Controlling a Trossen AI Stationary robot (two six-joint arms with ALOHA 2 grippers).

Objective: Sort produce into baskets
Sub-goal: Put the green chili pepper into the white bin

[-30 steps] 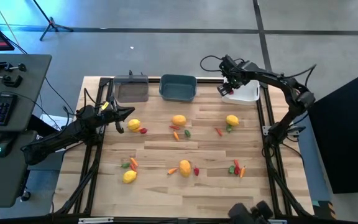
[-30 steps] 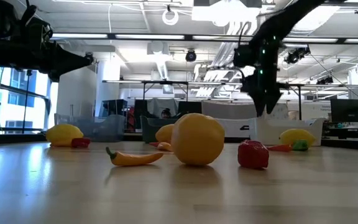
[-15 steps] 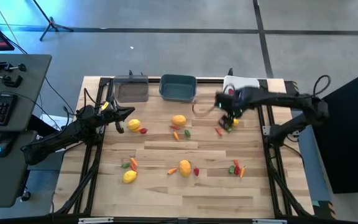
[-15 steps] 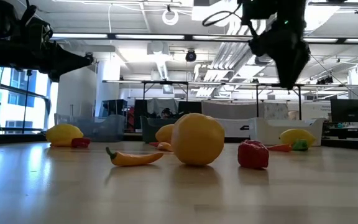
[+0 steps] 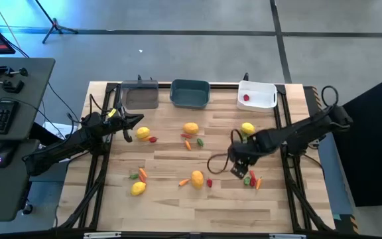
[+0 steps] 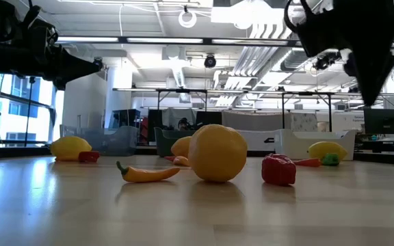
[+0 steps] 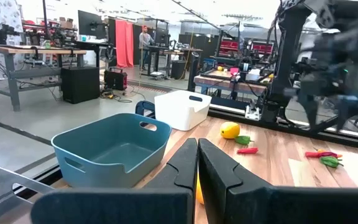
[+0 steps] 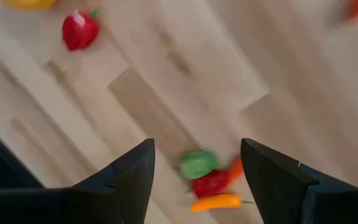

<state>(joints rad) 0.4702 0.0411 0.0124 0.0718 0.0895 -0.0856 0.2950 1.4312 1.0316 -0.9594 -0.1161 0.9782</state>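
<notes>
Three baskets stand along the far edge: clear-grey [image 5: 140, 97], teal [image 5: 190, 93] and white [image 5: 257, 95], the white one with a red piece [image 5: 247, 98] in it. Lemons [image 5: 190, 129], carrots and small red and green bits lie scattered on the wood. My right gripper [image 5: 239, 169] hangs open, pointing down, above a cluster of green, red and orange pieces [image 8: 207, 180] near the table's right side; nothing is between its fingers. My left gripper [image 5: 134, 131] is shut and level at the table's left, just beside a lemon [image 5: 142, 133].
More produce lies near the front: a lemon with a red piece [image 5: 198, 178], another lemon [image 5: 138, 188] and a carrot [image 5: 142, 174]. A fruit [image 5: 247, 128] lies behind the right arm. Black frame rails [image 5: 290, 172] run down both table sides.
My right gripper has swung from above the white basket at the far right toward the near edge, rolling as it went, and now hangs over the cluster of pieces at the right. A red piece shows in the white basket where the gripper was.
</notes>
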